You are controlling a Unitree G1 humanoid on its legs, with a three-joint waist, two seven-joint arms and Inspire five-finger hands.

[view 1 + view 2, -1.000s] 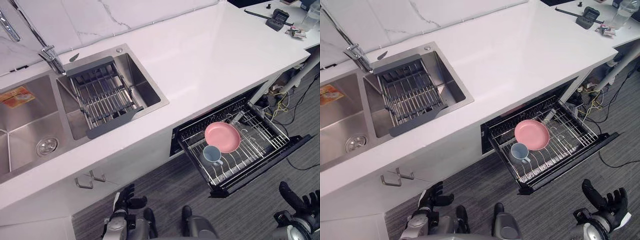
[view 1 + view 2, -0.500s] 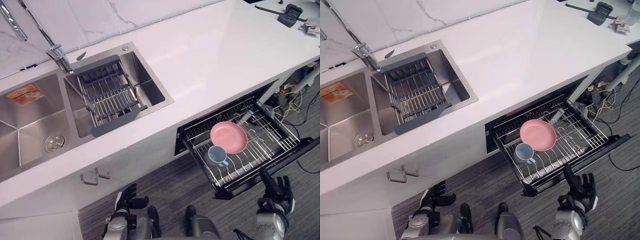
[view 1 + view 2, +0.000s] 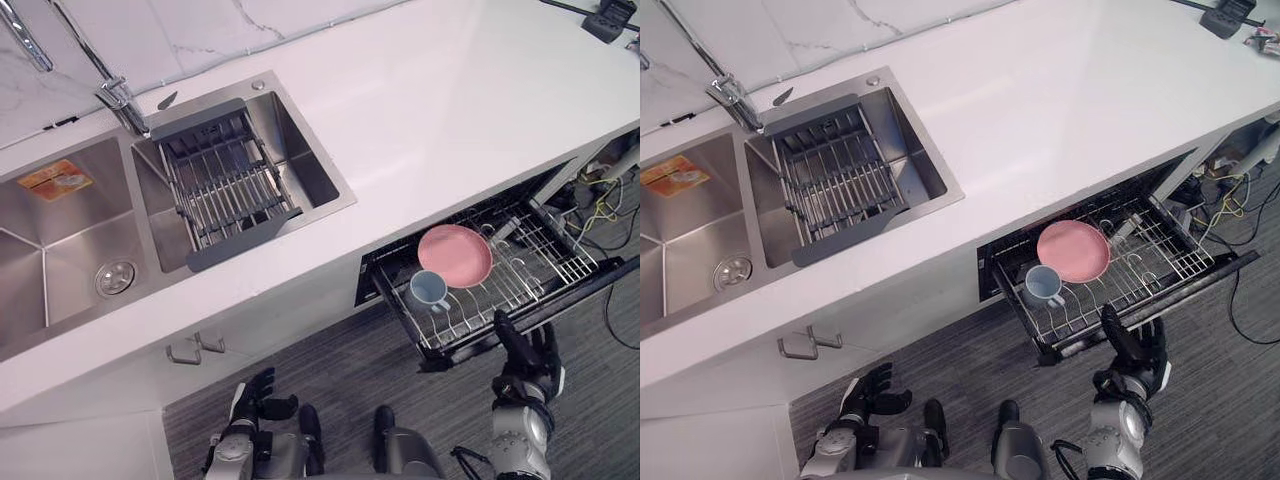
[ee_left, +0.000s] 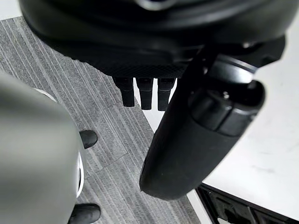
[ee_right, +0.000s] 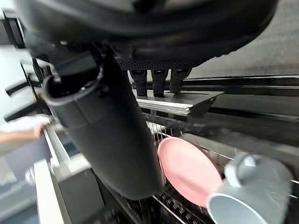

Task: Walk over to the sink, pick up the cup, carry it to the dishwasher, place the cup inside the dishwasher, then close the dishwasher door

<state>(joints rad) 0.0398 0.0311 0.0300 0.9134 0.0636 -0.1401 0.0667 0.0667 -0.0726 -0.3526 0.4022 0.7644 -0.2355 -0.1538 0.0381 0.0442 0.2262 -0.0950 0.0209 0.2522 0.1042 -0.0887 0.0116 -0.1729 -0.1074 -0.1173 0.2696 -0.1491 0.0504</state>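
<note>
The grey-blue cup point(image 3: 430, 290) sits on the wire rack of the pulled-out dishwasher drawer point(image 3: 560, 300), beside a pink plate point(image 3: 456, 255); the right wrist view has the cup point(image 5: 254, 196) and the plate point(image 5: 187, 170) close up. My right hand point(image 3: 527, 355) is open, its straight fingers held up against the drawer's dark front edge point(image 3: 1080, 340). My left hand point(image 3: 255, 392) hangs low over the floor near the cabinet front, its fingers relaxed and holding nothing. The steel sink point(image 3: 70, 250) lies at the left of the counter.
A grey drying rack point(image 3: 225, 190) spans the sink's right basin, with a tap point(image 3: 120, 100) behind it. The white counter point(image 3: 450, 110) runs to the right, with small dark items at its far corner. Cables lie on the grey carpet point(image 3: 350, 370) past the drawer.
My right hand has moved from the floor area to the drawer's front edge, and the drawer has slid partway in under the counter. The camera has shifted too.
</note>
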